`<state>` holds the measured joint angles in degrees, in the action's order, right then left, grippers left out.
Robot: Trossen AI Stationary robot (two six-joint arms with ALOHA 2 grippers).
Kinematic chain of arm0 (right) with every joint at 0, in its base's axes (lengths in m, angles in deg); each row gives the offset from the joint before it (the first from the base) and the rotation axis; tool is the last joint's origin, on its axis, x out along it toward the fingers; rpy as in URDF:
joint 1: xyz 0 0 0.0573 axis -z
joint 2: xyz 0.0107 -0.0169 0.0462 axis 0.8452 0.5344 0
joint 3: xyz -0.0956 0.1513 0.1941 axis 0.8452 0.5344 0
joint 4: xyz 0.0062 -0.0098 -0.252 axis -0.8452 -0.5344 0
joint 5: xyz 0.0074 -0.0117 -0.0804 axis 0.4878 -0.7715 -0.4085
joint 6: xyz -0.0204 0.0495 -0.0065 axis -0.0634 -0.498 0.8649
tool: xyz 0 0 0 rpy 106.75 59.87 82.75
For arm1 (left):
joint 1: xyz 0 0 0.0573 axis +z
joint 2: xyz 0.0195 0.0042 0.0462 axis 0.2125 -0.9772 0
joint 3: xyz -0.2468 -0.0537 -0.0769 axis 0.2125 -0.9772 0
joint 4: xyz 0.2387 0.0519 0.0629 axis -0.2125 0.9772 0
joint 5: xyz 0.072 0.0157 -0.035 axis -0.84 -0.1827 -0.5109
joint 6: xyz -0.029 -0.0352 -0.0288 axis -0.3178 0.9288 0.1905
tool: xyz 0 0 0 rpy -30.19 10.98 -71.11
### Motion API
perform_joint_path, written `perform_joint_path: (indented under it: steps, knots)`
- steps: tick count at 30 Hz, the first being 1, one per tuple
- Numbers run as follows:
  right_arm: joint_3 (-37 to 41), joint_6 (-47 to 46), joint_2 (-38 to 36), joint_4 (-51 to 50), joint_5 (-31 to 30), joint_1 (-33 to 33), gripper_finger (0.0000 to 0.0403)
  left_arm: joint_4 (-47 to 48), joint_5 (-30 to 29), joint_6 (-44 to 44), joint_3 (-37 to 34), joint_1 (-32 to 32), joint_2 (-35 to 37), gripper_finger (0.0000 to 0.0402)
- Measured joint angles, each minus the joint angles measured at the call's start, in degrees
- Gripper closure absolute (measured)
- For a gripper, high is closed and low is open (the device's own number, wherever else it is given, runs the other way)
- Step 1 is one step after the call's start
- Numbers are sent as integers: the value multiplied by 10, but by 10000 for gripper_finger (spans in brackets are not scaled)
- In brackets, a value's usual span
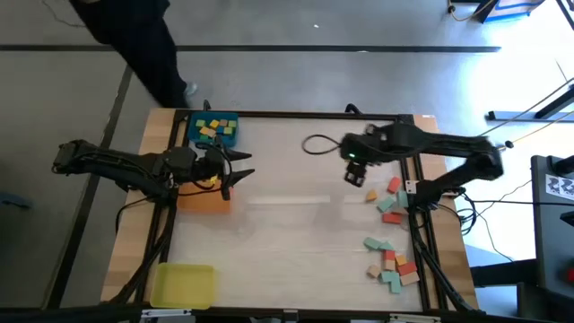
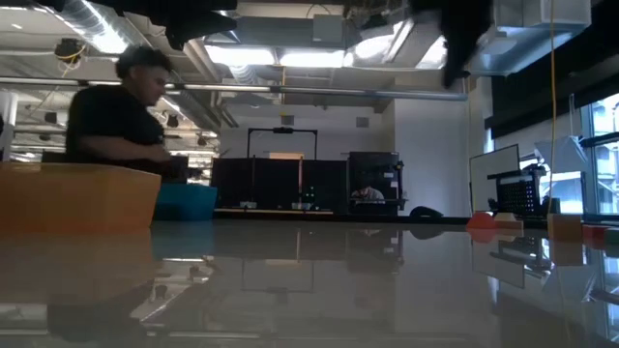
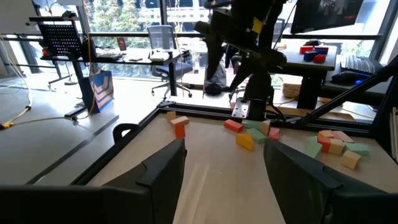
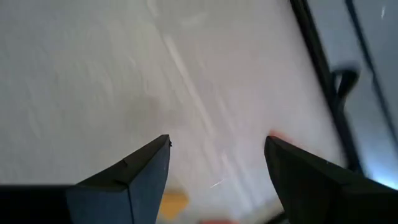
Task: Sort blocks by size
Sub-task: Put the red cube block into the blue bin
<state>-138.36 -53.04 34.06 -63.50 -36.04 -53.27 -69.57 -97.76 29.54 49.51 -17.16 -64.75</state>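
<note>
the small coloured wooden blocks (image 1: 391,235) are scattered along the table's right edge. the right gripper (image 1: 353,174) is held spread and empty just beside them; the left gripper (image 1: 235,169), also spread, seemingly empty, is held over the flat orange square tray (image 1: 203,203). a neighbouring block could be knocked during a descent.

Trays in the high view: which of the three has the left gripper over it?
The orange tray, on the table's left side. The left gripper, fingers open, hangs above its upper edge; the blue tray and the yellow tray have no gripper over them.
</note>
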Motion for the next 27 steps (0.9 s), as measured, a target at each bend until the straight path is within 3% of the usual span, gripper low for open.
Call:
perform_joint_path:
  steps: [10,16,21,27]
  knots:
    - [222,-267,-170,0,55,0,141,2,0,2,0,0,0,196]
    - [297,-344,-184,8,162,-3,141,1,0,4,0,0,0,196]
    - [354,-374,-181,68,236,-44,141,0,0,4,0,0,0,196]
    - [383,-456,-179,156,275,-122,141,0,0,4,0,0,0,196]
